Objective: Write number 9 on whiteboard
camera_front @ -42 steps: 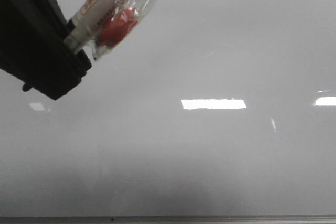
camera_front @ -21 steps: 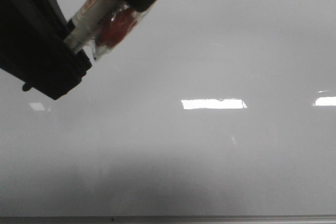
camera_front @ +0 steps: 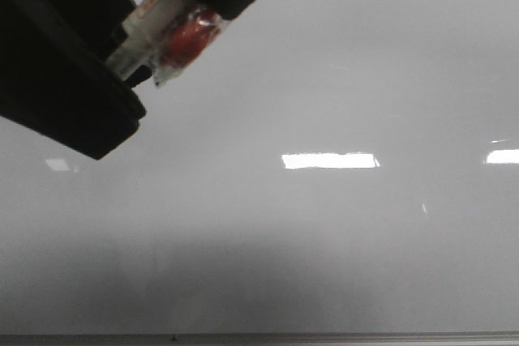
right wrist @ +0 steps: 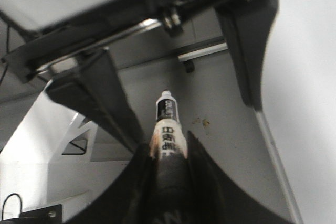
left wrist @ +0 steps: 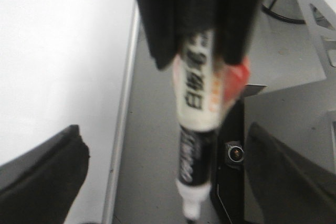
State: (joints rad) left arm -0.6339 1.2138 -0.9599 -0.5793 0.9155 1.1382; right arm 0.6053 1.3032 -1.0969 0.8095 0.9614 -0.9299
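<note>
1. Right gripper [right wrist: 167, 150] fingers clamped on the barrel of the white-and-black marker pen [right wrist: 168, 124]
2. Left gripper [left wrist: 164, 129] fingers spread wide either side of the pen's tip end, not touching it
3. Red lump in clear wrap [camera_front: 185, 38] stuck to pen's side
4. Large glossy pale grey whiteboard [camera_front: 340, 241] fills the front view, thin grey metal frame edge [camera_front: 324, 336] along the bottom, pen above its upper left part
</note>
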